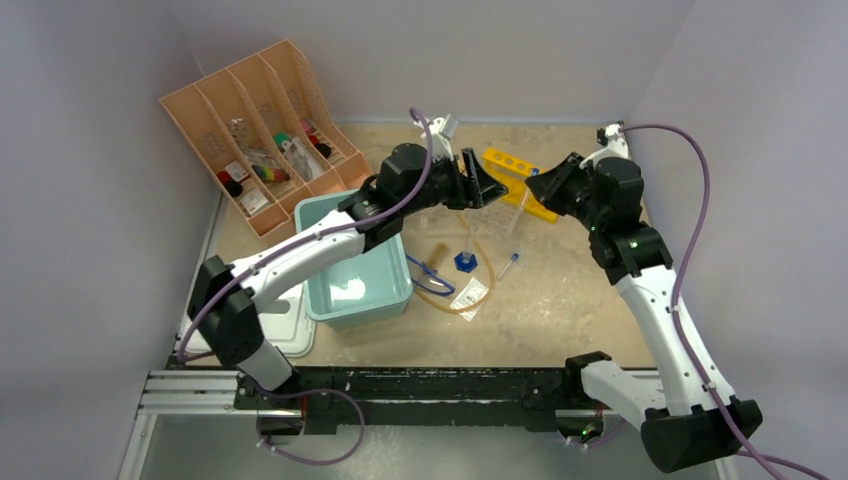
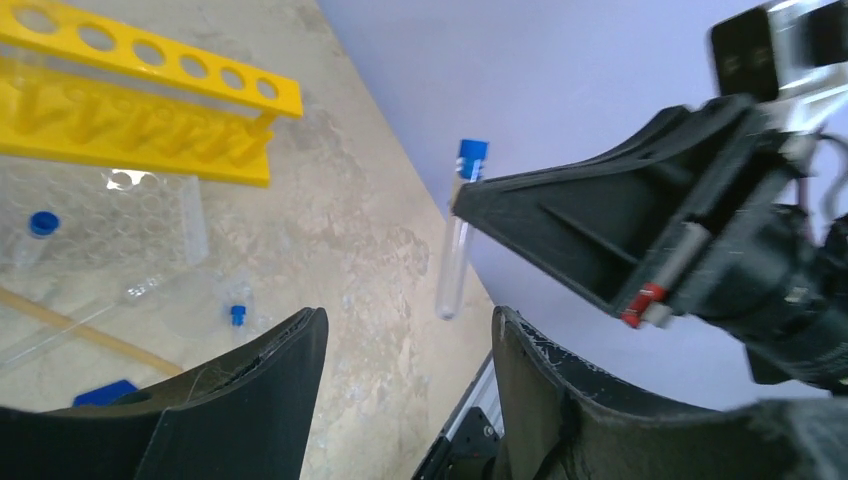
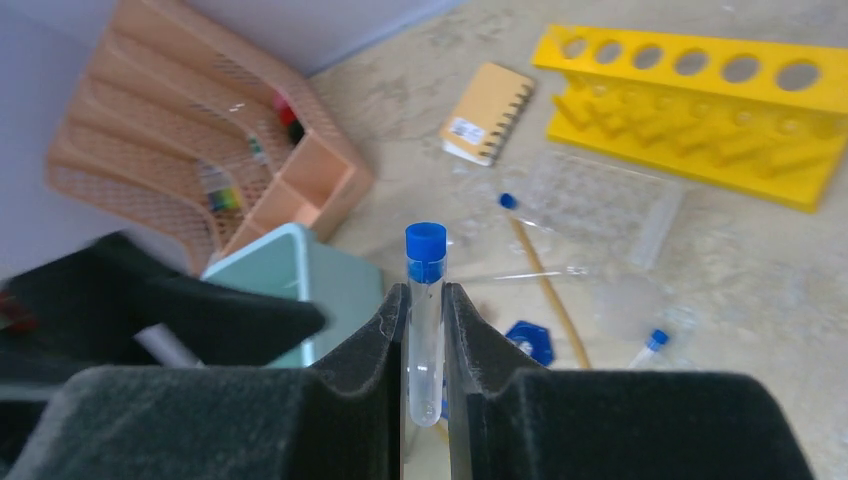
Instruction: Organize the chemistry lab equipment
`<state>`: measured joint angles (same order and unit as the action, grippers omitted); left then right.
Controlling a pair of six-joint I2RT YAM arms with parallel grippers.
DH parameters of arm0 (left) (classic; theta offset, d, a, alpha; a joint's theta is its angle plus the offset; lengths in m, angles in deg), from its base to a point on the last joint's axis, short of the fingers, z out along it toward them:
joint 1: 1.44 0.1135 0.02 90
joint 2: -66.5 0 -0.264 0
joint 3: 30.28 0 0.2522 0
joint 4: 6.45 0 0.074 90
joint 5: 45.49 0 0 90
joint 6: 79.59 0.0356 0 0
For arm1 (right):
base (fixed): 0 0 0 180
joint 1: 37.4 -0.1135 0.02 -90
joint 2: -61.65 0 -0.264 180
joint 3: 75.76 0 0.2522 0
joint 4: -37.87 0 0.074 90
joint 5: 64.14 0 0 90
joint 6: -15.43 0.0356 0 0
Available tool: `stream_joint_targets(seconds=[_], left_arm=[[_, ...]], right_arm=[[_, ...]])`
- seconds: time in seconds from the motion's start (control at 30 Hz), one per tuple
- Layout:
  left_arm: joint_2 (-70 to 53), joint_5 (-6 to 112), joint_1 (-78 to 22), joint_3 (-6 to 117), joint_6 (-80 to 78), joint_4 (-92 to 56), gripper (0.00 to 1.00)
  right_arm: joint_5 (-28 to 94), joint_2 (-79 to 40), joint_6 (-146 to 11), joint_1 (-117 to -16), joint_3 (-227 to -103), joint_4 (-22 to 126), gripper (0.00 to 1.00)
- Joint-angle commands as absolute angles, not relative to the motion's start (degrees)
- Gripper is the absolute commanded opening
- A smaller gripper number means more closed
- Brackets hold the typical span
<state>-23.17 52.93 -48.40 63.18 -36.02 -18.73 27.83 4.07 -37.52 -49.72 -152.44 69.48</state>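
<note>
Sandy, mottled tabletop (image 1: 580, 300) carries everything. At its far left corner stands a peach slotted file organiser (image 1: 205, 120) with small items in its compartments. Just in front of it sits a pale teal tub (image 1: 365, 312). A yellow test-tube rack (image 1: 512, 170) with a row of round holes lies toward the far edge, between the two wrists.

The left gripper (image 2: 408, 330) hangs over the middle of the tabletop near the rack, its jaws spread wide with nothing between them. Just right of the tub lie blue-rimmed goggles (image 1: 428, 280), with amber rubber tubing (image 1: 452, 309) curling beside them. A clear cylinder (image 1: 467, 240) with a blue hexagonal base lies close by; whether it stands or lies I cannot tell. A tan spiral-bound notebook (image 3: 487, 112) rests near the rack's end.

The right gripper (image 3: 425, 300) has its jaws pressed onto a test tube (image 3: 425, 330), held in the air beside the rack and facing the left gripper. The tube is thin, clear and looks empty, with a rounded bottom. Its bright blue cap and a short stretch of the clear wall below it stand clear above the dark pads (image 3: 372, 350), cap uppermost.
</note>
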Motion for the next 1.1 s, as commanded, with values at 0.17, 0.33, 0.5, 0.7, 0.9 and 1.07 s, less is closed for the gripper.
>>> stream_joint_targets(seconds=[0.17,0.33,0.5,0.7,0.9,1.07], left_arm=[[-29.07,60.71,-48.71,67.89,-40.48,-7.79,0.53],[-30.26,63.86,-48.78,67.46,-43.11,-3.7,0.47],[-28.39,56.27,-48.75,67.46,-40.57,-9.17,0.45],[-24.95,53.49,-48.64,65.18,-38.82,-8.65,0.48],[-27.19,61.15,-48.66,65.38,-42.26,-4.65,0.51],[-28.67,62.34,-48.69,66.19,-41.92,-6.62,0.46]], right_arm=[[39.95,3.12,-32.29,-49.42,-157.69,63.99,0.14],[41.28,2.79,-30.37,-49.4,-156.15,62.62,0.14],[39.42,2.65,-30.65,-49.41,-155.03,62.9,0.14],[36.2,2.06,-31.57,-49.42,-154.16,63.44,0.13],[38.39,0.58,-29.57,-49.44,-154.17,61.09,0.14],[40.0,0.04,-28.76,-49.31,-155.07,60.69,0.14]])
